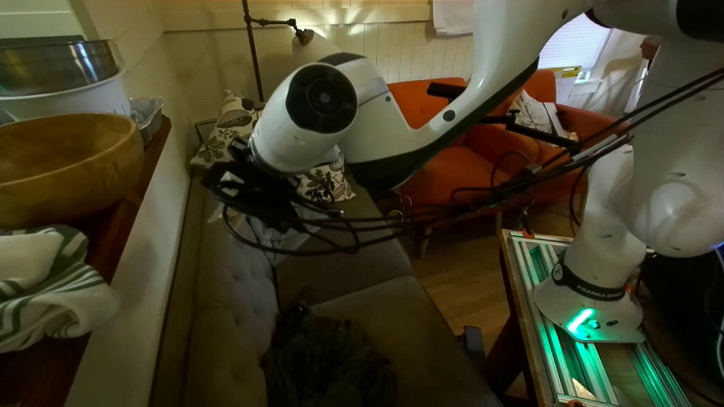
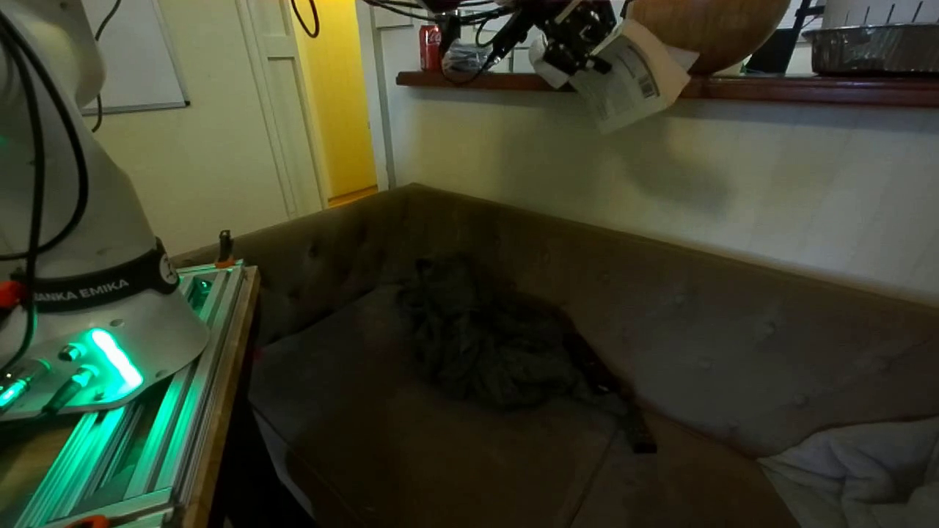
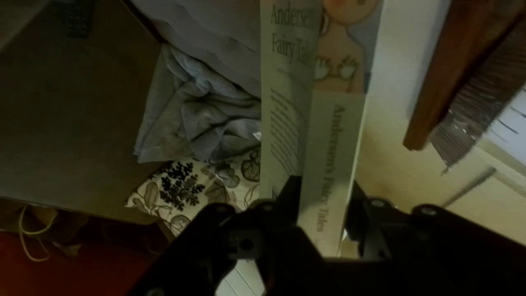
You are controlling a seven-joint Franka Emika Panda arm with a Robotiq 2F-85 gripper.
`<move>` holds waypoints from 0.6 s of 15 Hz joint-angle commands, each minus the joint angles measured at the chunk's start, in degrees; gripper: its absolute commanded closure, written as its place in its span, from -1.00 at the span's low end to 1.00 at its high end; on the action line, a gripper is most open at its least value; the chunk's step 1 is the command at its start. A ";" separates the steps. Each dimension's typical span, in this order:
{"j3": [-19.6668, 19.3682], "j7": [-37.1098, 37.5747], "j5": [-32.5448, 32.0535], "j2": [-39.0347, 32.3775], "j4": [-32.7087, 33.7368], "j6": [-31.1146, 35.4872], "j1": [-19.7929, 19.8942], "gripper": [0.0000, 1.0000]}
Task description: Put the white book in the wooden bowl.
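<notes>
The white book, "Andersen's Fairy Tales" point(image 3: 333, 152), is held between the two black fingers of my gripper point(image 3: 324, 201) in the wrist view. In an exterior view the book point(image 2: 623, 81) hangs tilted from the gripper point(image 2: 587, 62), its lower edge below the shelf top. The wooden bowl point(image 1: 68, 164) stands upright on the shelf. It also shows, cut off at the top, in an exterior view point(image 2: 711, 29), where the book overlaps its lower left. The gripper point(image 1: 237, 175) is over the couch side, apart from the bowl. The wrist view does not show the bowl.
The brown shelf point(image 2: 770, 89) carries a striped towel point(image 1: 51, 288), a steel bowl point(image 1: 56, 65), a foil tray point(image 2: 873, 55) and a red can point(image 2: 430, 48). Below are the couch point(image 2: 455, 455), a dark cloth point(image 2: 499, 345) and pillows. A lamp pole point(image 1: 253, 56) stands behind.
</notes>
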State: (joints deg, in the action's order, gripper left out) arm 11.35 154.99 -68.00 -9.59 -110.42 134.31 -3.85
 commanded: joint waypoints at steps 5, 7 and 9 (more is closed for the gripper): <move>-2.86 3.83 -12.50 10.62 2.08 -8.33 -2.97 0.86; -3.02 2.15 -14.37 10.75 6.73 -6.31 -2.39 0.86; -3.72 2.88 -14.50 10.09 11.18 -4.17 -1.70 0.86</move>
State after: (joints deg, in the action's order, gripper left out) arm 8.95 155.42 -80.15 1.09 -105.41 127.83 -5.74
